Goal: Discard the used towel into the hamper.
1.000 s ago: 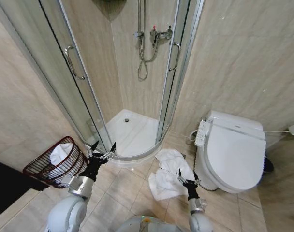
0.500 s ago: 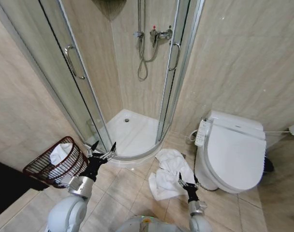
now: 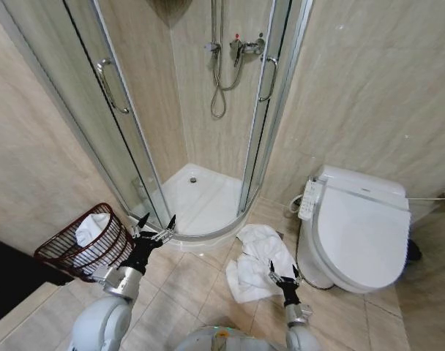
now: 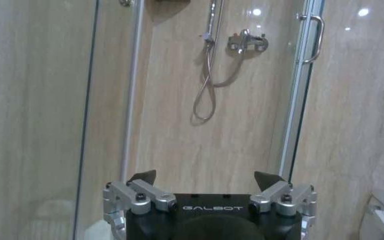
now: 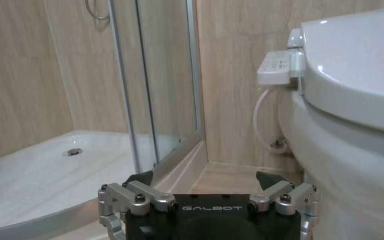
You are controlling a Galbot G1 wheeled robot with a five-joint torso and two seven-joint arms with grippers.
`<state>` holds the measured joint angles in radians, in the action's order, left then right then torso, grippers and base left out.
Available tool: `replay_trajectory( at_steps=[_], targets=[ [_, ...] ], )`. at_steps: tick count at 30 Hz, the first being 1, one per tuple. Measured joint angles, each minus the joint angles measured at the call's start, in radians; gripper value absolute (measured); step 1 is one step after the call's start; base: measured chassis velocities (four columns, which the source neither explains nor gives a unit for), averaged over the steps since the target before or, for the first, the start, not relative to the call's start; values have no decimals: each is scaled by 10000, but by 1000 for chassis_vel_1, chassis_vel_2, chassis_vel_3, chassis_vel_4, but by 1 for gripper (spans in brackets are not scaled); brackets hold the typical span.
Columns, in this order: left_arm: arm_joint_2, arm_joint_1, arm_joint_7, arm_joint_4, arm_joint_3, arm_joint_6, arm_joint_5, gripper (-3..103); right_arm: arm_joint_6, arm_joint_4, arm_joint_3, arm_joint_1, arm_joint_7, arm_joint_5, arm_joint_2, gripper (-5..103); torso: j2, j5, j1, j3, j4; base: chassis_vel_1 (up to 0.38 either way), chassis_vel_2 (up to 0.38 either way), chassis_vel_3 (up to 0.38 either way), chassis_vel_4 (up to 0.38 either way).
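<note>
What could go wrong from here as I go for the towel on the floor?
The towel lies crumpled and spread against the toilet base, so the open right claw, low beside it, may pinch one fold and drag the rest. The toilet's cord hangs close by and could snag. The hamper by the open left claw already holds a white cloth, and its rim is small, so a trailing end might hang outside.

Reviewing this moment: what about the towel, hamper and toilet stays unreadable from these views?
- Towel on the floor: the right gripper covers its near edge in the head view, so contact cannot be judged.
- Hamper: white cloth inside hides its base; the left gripper overlaps its near side.
- Toilet: cut off by the right wrist view's edge.
</note>
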<state>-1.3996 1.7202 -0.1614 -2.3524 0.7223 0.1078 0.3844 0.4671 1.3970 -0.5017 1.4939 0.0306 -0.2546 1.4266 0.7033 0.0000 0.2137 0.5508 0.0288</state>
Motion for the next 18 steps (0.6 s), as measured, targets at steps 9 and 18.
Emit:
replay_trajectory(
  at_steps=[9,18],
  targets=[
    [0,1,0,0,0,0,0,99,8,-246,6,-76,108,-238,-20,100,-436,0,-190,-248,0,0,0,0,0],
    [0,0,0,0,0,0,0,99,34,-341,-5,-94,126,-232,-52,100,-696,0,-306,-393,2,0,0,0,0]
  ],
)
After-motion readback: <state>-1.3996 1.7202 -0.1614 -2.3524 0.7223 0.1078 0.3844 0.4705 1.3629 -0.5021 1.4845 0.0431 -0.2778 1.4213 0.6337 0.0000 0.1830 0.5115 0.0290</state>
